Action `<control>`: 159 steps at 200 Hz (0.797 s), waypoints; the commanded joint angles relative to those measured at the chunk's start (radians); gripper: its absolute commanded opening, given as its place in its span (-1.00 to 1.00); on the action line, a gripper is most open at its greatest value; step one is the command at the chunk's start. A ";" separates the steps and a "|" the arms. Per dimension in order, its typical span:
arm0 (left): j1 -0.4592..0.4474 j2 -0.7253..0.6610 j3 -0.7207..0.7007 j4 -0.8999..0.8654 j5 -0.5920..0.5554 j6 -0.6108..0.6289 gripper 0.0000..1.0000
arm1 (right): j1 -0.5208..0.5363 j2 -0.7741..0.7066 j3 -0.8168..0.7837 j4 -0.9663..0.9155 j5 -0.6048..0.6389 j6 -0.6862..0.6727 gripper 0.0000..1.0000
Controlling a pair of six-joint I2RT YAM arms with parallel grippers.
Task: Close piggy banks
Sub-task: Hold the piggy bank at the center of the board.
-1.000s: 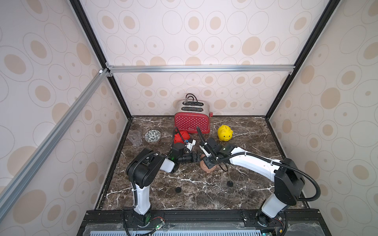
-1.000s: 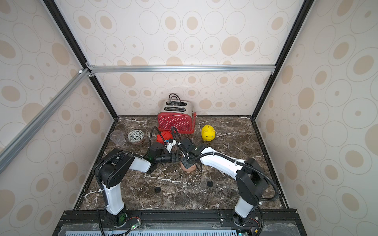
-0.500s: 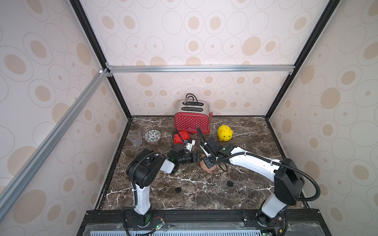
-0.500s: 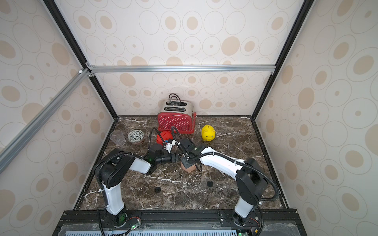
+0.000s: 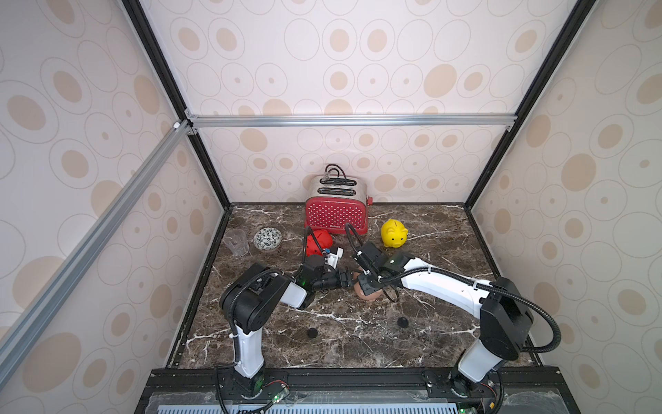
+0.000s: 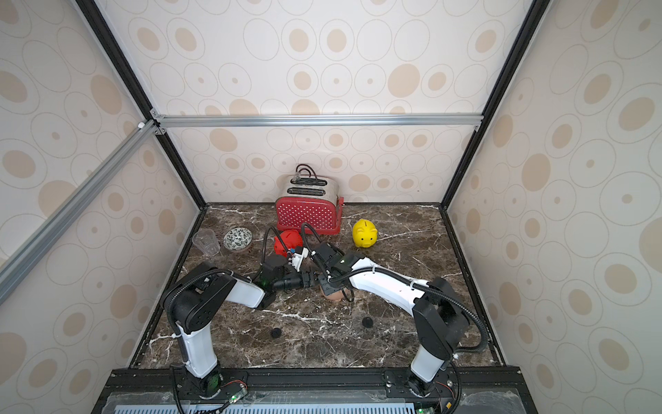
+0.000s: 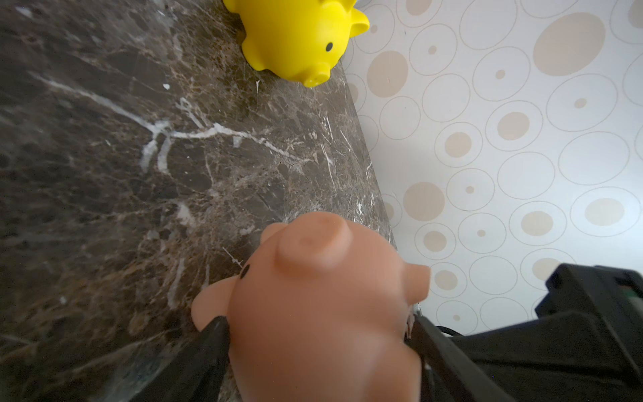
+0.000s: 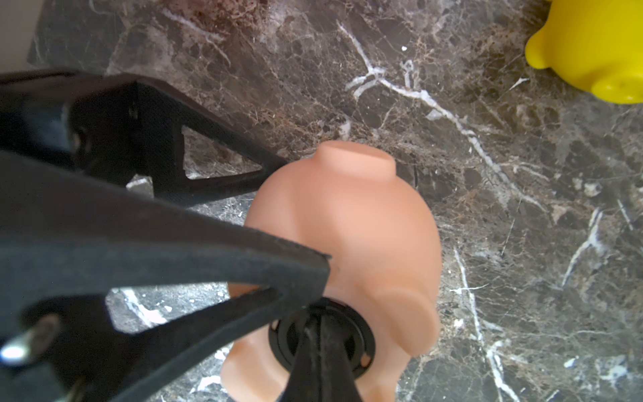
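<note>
Right wrist: we are seating a round black plug [image 8: 363, 343], pinched in the shut right gripper [image 8: 318, 323], into the peach-pink plastic pig [image 8: 348, 222] that the left gripper [image 7: 316, 330] is clasping wide; pressing home next.

Our left arm [image 5: 258, 304] bends sharply at the elbow and reaches low toward the middle. Our left hand [image 7: 316, 334] is spread wide, its fingers [image 7: 212, 348] pressing either side of the pink pig [image 8: 348, 215]. Our right arm [image 5: 440, 283] stretches in from the opposite side, wrist tipped down. Our right hand [image 8: 322, 351] is pinched closed, with its tips on the plug [image 8: 360, 343].
</note>
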 commanded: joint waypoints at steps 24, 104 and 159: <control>-0.020 -0.020 -0.015 -0.046 0.024 -0.029 0.61 | 0.000 0.027 -0.002 -0.066 0.031 0.074 -1.00; -0.021 -0.040 -0.022 -0.047 0.026 -0.028 0.63 | -0.001 0.030 0.033 -0.113 0.035 0.159 -1.00; -0.021 -0.048 -0.025 -0.045 0.025 -0.029 0.64 | -0.002 0.030 0.042 -0.121 0.022 0.205 -1.00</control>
